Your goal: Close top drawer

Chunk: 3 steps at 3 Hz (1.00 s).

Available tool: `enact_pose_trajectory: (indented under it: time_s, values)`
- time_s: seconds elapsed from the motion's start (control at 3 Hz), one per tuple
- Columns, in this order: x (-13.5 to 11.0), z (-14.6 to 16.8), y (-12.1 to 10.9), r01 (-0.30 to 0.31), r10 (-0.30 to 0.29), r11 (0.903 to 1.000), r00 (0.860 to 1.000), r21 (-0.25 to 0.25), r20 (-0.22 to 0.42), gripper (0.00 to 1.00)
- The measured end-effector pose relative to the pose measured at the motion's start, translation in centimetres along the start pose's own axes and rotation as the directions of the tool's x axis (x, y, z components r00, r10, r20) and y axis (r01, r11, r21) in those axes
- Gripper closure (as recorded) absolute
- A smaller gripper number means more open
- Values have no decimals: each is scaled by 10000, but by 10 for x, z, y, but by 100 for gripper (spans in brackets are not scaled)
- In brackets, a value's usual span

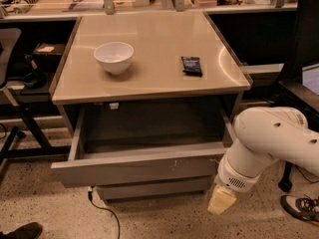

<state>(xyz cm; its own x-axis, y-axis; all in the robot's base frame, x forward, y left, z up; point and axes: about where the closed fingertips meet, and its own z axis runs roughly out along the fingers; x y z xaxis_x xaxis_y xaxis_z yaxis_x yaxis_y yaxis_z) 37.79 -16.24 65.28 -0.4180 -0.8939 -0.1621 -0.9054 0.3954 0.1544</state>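
The top drawer [134, 169] stands pulled well out, closing not yet done; the gripper [222, 201] hangs low beside its front corner, holding nothing.

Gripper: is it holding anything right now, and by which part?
Nothing visible in it. The gripper hangs low near the floor, beside the front corner of the open top drawer.
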Motion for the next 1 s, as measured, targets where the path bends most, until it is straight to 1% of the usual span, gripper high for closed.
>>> enact_pose_trajectory:
  time_s: [0.33,0.67,1.0]
  values:
    - [0,0,0,0,0,10000,10000,0,0,64]
    - [-6,-2,-7,50,-51,9998,10000,191,75,89]
    - [-20,-6,-20,118,-132,9975,9997,697,193,100]
